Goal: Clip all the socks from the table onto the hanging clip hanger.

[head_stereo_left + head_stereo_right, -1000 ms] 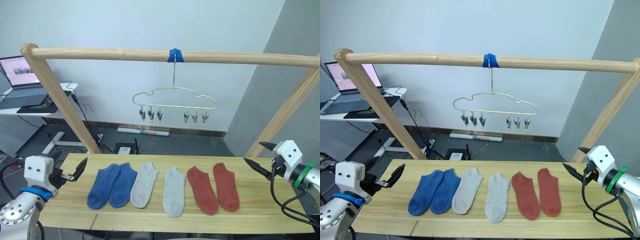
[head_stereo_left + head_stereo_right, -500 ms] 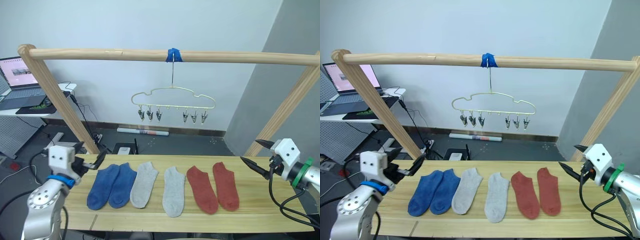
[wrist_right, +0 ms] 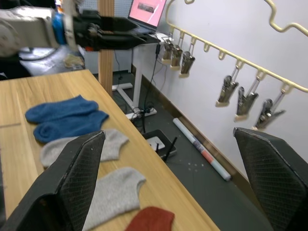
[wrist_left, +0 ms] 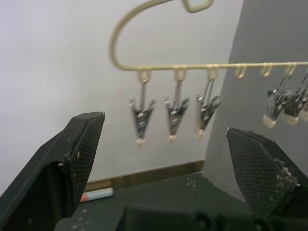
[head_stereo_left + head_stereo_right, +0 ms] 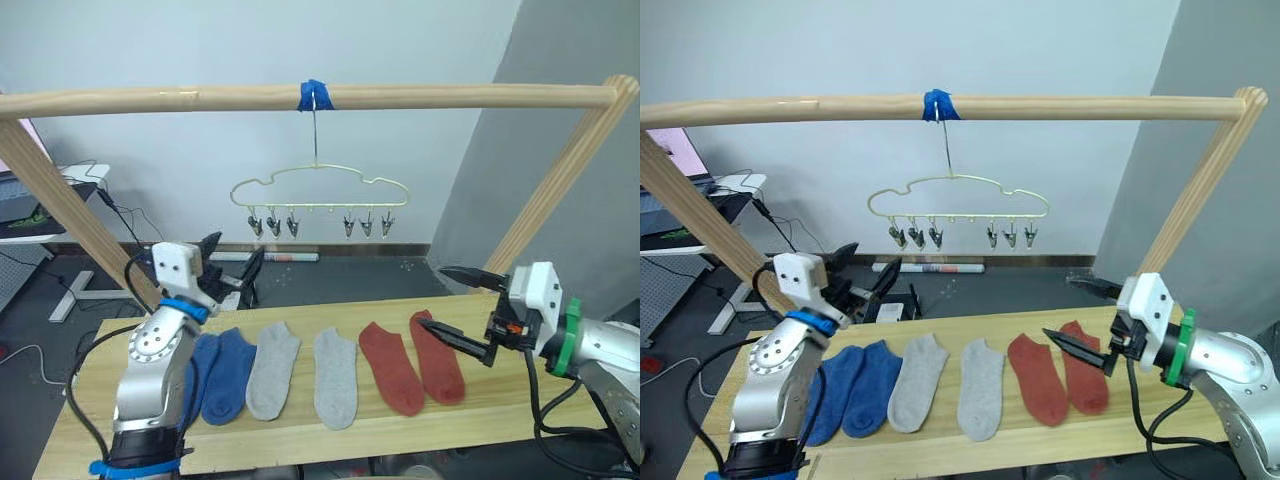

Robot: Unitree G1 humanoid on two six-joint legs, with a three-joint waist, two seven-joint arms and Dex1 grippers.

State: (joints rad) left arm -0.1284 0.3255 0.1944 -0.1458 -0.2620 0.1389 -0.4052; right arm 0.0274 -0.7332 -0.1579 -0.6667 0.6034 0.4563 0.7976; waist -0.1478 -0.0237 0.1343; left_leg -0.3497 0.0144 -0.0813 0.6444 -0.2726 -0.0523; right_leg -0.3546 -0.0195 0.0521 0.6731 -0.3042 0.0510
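Note:
Six socks lie in a row on the light wood table (image 5: 300,440): two blue socks (image 5: 225,375), two light grey socks (image 5: 272,368), and two rust red socks (image 5: 388,367). The pale-gold clip hanger (image 5: 318,190) hangs from the pole above them, its small metal clips (image 4: 175,113) bare. My left gripper (image 5: 232,262) is open, raised above the table's left end and pointing at the hanger's left clips. High above the table my right gripper (image 5: 448,305) is open with nothing in it.
A round wooden pole frame (image 5: 420,96) spans the table, with slanted legs at both ends and blue tape (image 5: 314,95) holding the hanger's hook. A side desk with a laptop (image 5: 670,150) stands at far left. A tube (image 5: 290,257) lies on the floor behind.
My left arm has risen from the table's left edge toward the hanger. My right gripper has moved in from the right edge over the red socks. The camera has shifted.

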